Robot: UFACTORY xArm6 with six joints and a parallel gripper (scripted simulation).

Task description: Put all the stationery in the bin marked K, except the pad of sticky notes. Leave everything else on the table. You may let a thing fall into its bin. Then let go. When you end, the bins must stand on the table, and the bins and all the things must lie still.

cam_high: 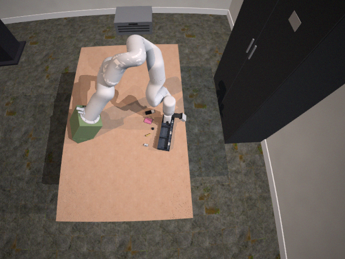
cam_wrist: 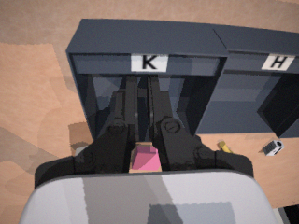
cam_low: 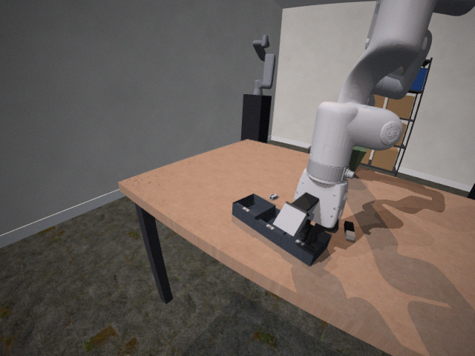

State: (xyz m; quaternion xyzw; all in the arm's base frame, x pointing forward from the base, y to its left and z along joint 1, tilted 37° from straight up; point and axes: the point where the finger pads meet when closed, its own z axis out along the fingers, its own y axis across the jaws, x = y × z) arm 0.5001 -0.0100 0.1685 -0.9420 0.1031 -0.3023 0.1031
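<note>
Stationery lies loose on the tan wooden surface, left of the dark blue row of bins in the top view: a black-and-white block and a small yellow piece, with the pink sticky-note pad between them. The jaws are pressed nearly together with nothing visible between them, down inside the K-labelled bin. The loose pieces lie behind them, so the next pick likely needs a lift and a retreat.
</note>
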